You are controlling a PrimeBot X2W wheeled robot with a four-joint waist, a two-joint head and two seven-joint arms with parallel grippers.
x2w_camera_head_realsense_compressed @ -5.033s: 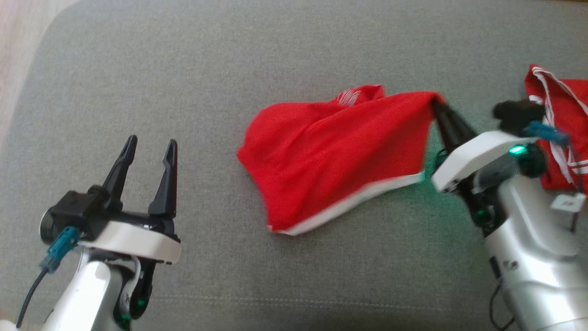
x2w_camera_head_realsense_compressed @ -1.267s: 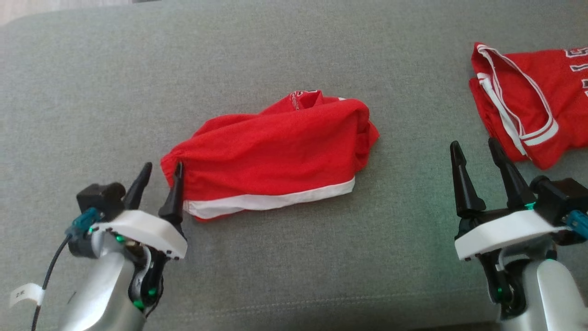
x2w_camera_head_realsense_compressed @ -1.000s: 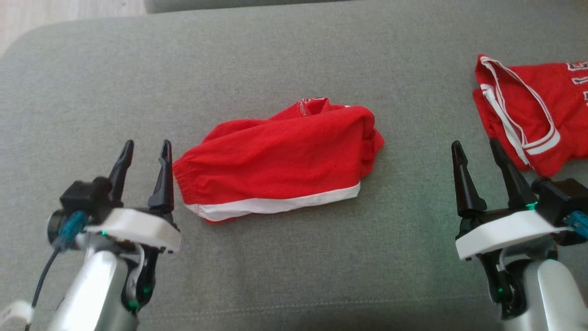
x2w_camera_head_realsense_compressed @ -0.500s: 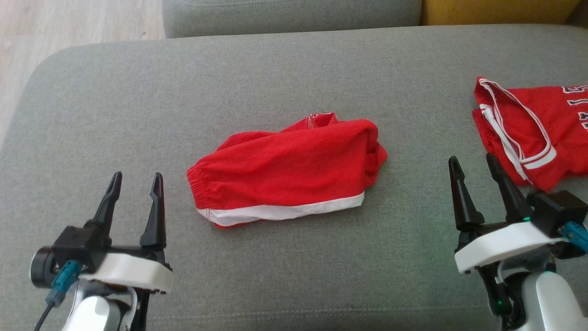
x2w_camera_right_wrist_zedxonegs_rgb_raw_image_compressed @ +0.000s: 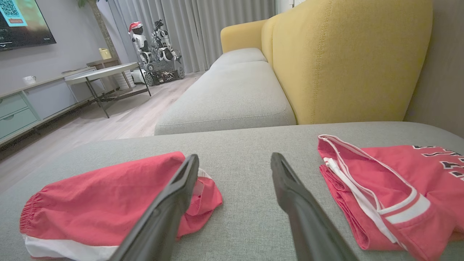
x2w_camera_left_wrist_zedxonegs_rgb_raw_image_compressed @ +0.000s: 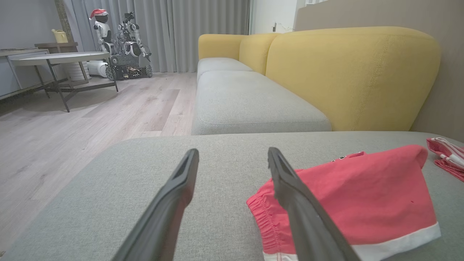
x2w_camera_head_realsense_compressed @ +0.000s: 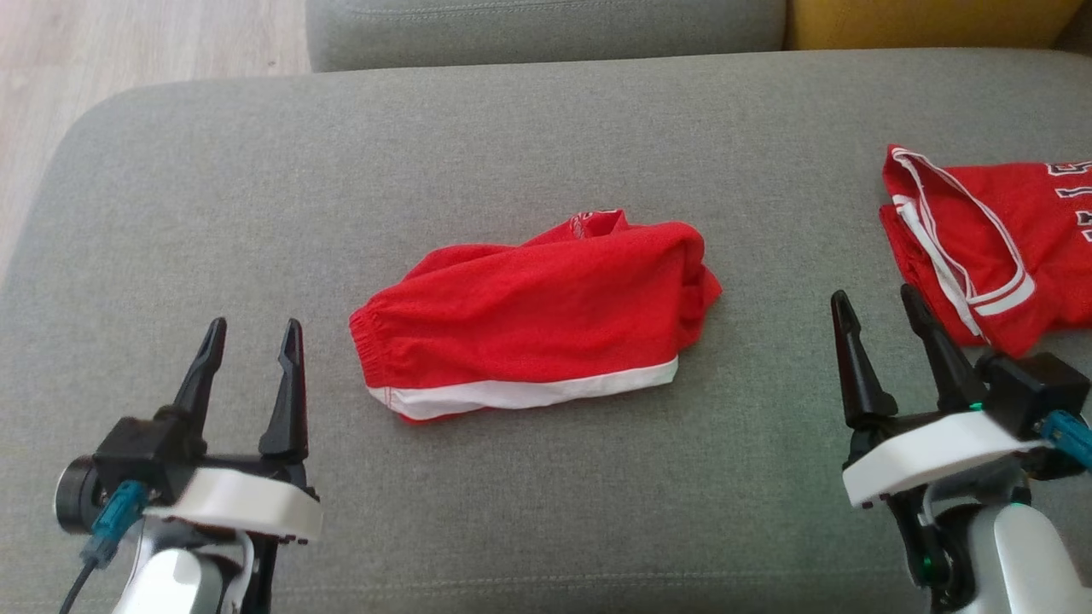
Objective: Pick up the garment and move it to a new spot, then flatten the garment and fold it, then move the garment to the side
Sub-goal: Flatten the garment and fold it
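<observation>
The garment (x2w_camera_head_realsense_compressed: 529,315) is a pair of red shorts with a white hem, lying folded over and rumpled in the middle of the grey seat cushion (x2w_camera_head_realsense_compressed: 512,128). My left gripper (x2w_camera_head_realsense_compressed: 253,331) stands open at the lower left, a short way from the garment's elastic waistband, touching nothing. At the lower right my right gripper (x2w_camera_head_realsense_compressed: 876,298) is open too, apart from the garment's right end. In the left wrist view the garment (x2w_camera_left_wrist_zedxonegs_rgb_raw_image_compressed: 362,206) lies just right of the open left gripper (x2w_camera_left_wrist_zedxonegs_rgb_raw_image_compressed: 232,154). The right wrist view has the garment (x2w_camera_right_wrist_zedxonegs_rgb_raw_image_compressed: 101,206) left of the open right gripper (x2w_camera_right_wrist_zedxonegs_rgb_raw_image_compressed: 235,158).
A red jersey with white trim (x2w_camera_head_realsense_compressed: 998,239) lies at the cushion's right, close beyond my right gripper. A yellow backrest (x2w_camera_left_wrist_zedxonegs_rgb_raw_image_compressed: 348,72) and a second grey seat (x2w_camera_left_wrist_zedxonegs_rgb_raw_image_compressed: 246,105) stand behind. Wooden floor (x2w_camera_head_realsense_compressed: 128,43) lies past the cushion's left edge.
The right gripper has let go of the garment, which has settled flat. My left gripper has drawn back from the waistband end. The head camera has tilted up, shifting the whole picture.
</observation>
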